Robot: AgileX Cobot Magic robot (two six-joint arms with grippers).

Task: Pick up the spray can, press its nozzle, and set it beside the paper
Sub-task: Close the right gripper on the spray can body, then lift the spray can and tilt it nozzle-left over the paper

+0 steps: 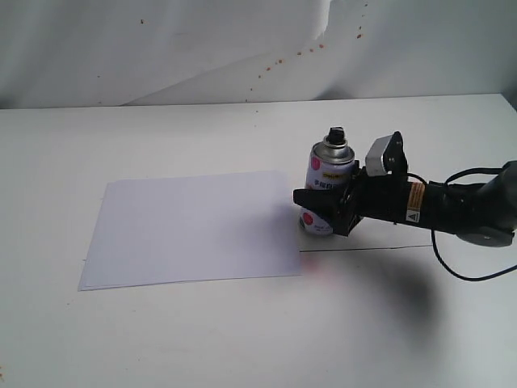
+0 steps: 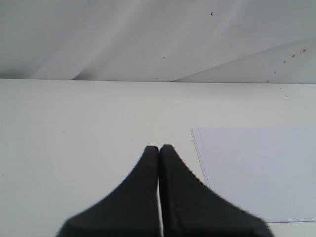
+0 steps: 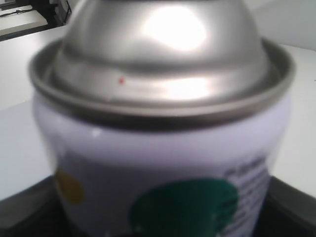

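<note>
Currently the right tool [image 1: 321,212] has its jaws closed on the lower body of the spray can [image 1: 329,170]. One dark finger crosses the near side of the can and the other is hidden behind it. In the right wrist view the fingers [image 3: 24,212] sit at both lower flanks of the can, against its wall. The left tool [image 2: 158,148] is closed, tips together, with nothing in it, and it hangs over bare tabletop [image 1: 161,339].

Can: upright, black nozzle [image 1: 335,132] on top and uncovered. It stands just beside the right edge of the paper [image 1: 194,230]. I cannot tell whether its base rests on the tabletop or is just clear of it.

Handling (judgement):
- Rigid metal wall, so it will not give under the jaws.
- The printed skin looks smooth and glossy. A round body between flat fingers may slip or twist.
- Probably light, and tall for its base, so it tips easily if nudged.
- Holding the straight wall below the silver shoulder [image 3: 163,59] looks right. The shoulder slopes and would shed the fingers.
- This low hold leaves the nozzle free for pressing from above.

Beyond these: a thin dark line [image 1: 371,247] runs across the tabletop under the arm. A black cable [image 1: 460,275] loops beside it. The wrinkled backdrop sheet [image 1: 161,48] behind carries small orange-red specks.
</note>
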